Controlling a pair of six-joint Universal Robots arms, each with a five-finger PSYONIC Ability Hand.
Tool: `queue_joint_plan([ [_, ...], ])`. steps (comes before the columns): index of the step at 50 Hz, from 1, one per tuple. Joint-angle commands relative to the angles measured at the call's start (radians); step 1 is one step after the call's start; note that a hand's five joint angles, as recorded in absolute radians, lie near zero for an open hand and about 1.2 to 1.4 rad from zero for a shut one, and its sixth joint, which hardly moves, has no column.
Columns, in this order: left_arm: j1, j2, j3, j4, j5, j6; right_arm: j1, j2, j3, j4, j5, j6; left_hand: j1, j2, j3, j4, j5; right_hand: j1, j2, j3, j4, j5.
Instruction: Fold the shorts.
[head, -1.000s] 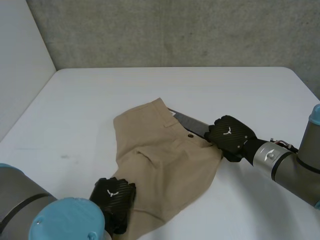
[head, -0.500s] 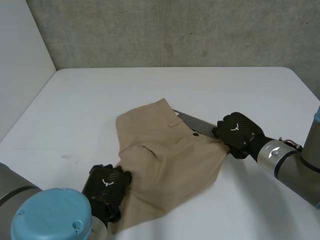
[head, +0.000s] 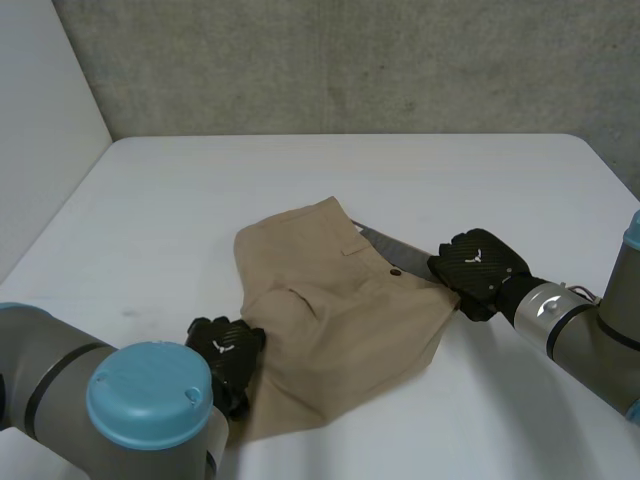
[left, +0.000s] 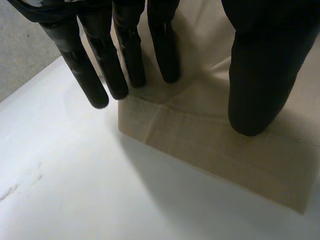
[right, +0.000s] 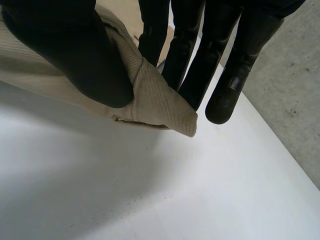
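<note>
The left hand (head: 228, 352) is open over the shorts (head: 340, 300) at their lower-left hem. The right hand (head: 478, 270) pinches the right corner. Its shallow hold may slip, crumpling the fold.

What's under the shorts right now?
White table shows around the shorts, and a grey strip pokes out from beneath by the right hand. What lies under the rest is covered by cloth.
</note>
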Motion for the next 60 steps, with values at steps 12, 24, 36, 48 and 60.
queue_joint_plan([
  [12, 0.016, 0.048, -0.002, 0.053, -0.004, 0.003, 0.001, -0.005, -0.004, 0.010, 0.020, 0.002, 0.807, 0.820, 0.818, 0.816, 0.816, 0.439, 0.225, 0.226, 0.208, 0.238],
  [24, 0.071, 0.181, -0.054, 0.011, 0.026, 0.000, 0.040, -0.097, -0.035, 0.136, 0.230, 0.198, 0.310, 0.322, 0.321, 0.319, 0.319, 0.439, 0.225, 0.226, 0.208, 0.238],
  [36, -0.004, 0.226, -0.137, -0.093, 0.073, 0.000, 0.126, 0.016, -0.093, 0.128, 0.345, 0.360, -0.209, -0.196, -0.198, -0.199, -0.199, 0.439, 0.225, 0.226, 0.208, 0.238],
  [48, -0.025, 0.244, -0.197, -0.053, 0.165, -0.008, 0.127, 0.013, -0.078, 0.104, 0.322, 0.360, -0.135, -0.123, -0.124, -0.126, -0.126, 0.439, 0.225, 0.226, 0.208, 0.238],
  [60, -0.030, 0.212, -0.200, -0.013, 0.169, -0.011, 0.124, 0.013, -0.070, 0.099, 0.313, 0.357, 0.076, 0.089, 0.087, 0.085, 0.085, 0.439, 0.225, 0.226, 0.208, 0.238],
])
